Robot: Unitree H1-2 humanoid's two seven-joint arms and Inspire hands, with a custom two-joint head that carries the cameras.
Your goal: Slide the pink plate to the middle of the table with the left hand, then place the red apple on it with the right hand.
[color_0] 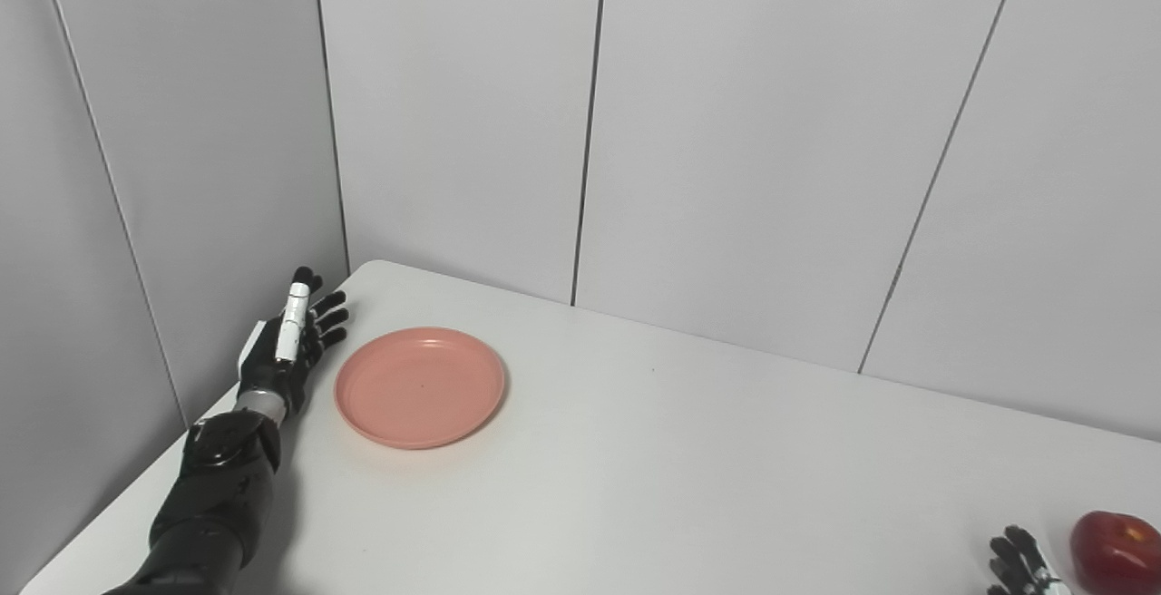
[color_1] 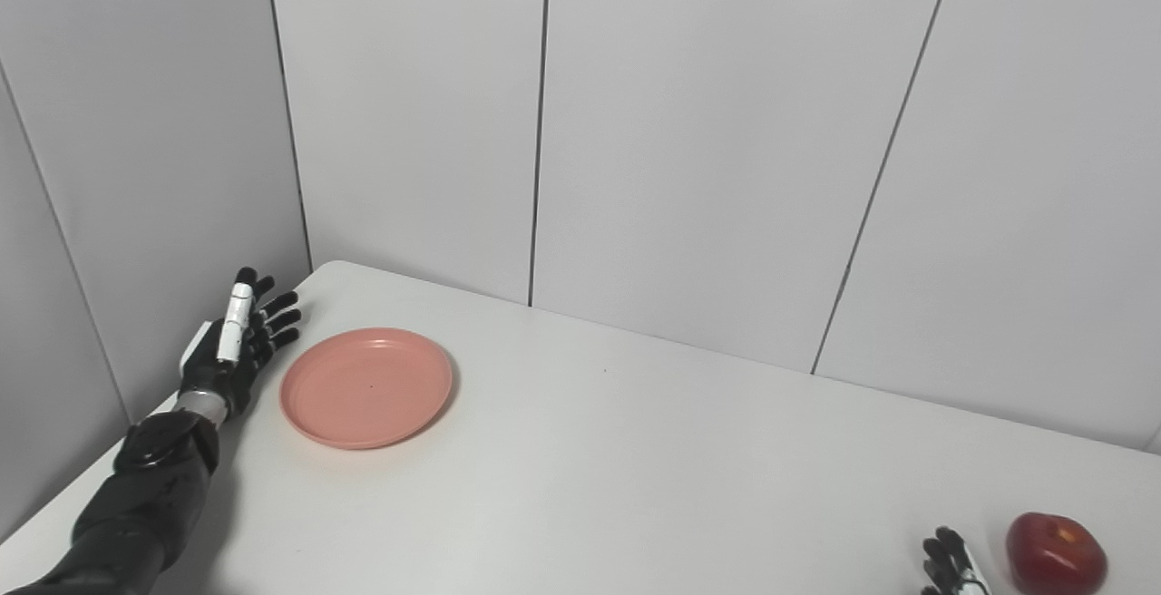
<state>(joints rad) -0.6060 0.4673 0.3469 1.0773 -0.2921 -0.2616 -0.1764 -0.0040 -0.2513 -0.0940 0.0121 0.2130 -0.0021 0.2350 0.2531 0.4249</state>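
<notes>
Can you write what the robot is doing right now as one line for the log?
left hand: open, beside pink plate, apart | right hand: near red apple, not holding | plate: empty

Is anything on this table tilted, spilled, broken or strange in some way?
Nothing stands out. The round pink plastic plate lies flat and empty near the table's far left corner, beside the open left hand. The shiny red apple sits whole beside the right hand.
</notes>
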